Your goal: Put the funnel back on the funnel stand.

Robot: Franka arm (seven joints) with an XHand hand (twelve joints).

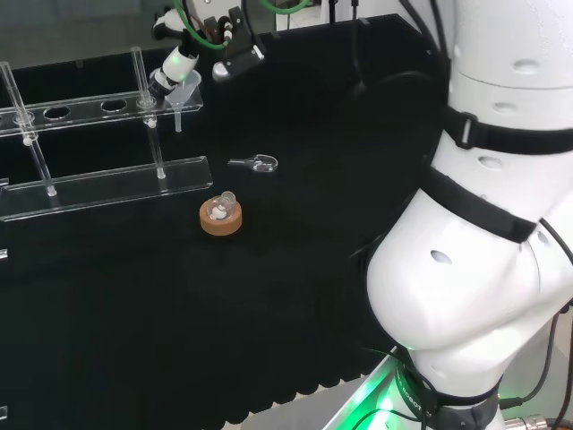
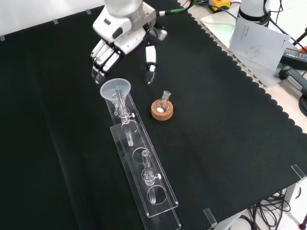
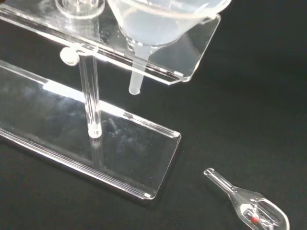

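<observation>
Clear plastic or glass throughout, hard to read against the black tabletop (image 1: 295,296).

Head view: funnel (image 1: 183,90) sits at the near end of the funnel stand (image 1: 107,175), stem down through the top rail. Hand (image 1: 175,64) is right at the bowl's rim; whether the fingers touch it I cannot tell. Toward the camera from the fingers, a cork ring (image 1: 220,218) carries a small flask, with a little glass scoop (image 1: 255,163) lying between.

Front view: hand (image 2: 111,50) hovers just above and behind the funnel (image 2: 115,89), fingers (image 2: 100,60) relaxed and spread, thumb off to one side — nothing pinched. Funnel appears seated in the end hole of the stand (image 2: 144,172). Cork ring (image 2: 162,109) is beside the thumb tip, apart.

Wrist view: bowl (image 3: 163,19) rests in the rail, stem (image 3: 136,81) hanging free below; scoop (image 3: 247,203) lies on the cloth.

Handling judgement — light, rigid, slick, unlikely to crack or chip if knocked. Best taken by the bowl's rim, never the thin stem.
</observation>
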